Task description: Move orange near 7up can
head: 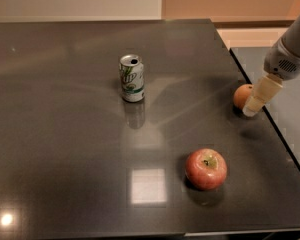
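Note:
The orange (241,95) is a small round fruit near the right edge of the dark table. The 7up can (132,78) stands upright near the table's middle, well to the left of the orange. My gripper (255,103) comes down from the upper right on a grey arm. Its cream finger (260,95) stands right against the orange's right side and hides part of it.
A red-yellow apple (206,168) lies at the front, between the can and the orange and closer to me. The table's right edge (270,121) runs just beside the orange, with a second dark surface (290,104) beyond the gap.

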Controlling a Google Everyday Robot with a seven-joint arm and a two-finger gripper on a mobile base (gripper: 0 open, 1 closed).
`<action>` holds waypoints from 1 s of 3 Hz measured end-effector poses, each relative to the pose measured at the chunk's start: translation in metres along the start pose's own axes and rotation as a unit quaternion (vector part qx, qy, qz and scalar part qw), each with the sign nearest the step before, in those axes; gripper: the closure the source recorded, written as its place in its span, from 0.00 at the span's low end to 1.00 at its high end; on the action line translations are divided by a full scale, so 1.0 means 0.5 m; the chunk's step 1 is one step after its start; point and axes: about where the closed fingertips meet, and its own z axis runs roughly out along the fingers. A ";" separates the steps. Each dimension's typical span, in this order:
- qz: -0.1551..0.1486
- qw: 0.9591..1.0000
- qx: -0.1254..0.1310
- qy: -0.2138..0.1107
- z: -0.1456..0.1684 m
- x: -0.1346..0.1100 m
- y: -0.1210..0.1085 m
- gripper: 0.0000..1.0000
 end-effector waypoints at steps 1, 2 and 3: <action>0.002 1.000 -0.010 0.005 0.020 0.009 -0.008 0.11; -0.001 1.000 -0.017 0.005 0.029 0.007 -0.013 0.29; -0.008 1.000 -0.019 0.000 0.020 -0.003 -0.017 0.60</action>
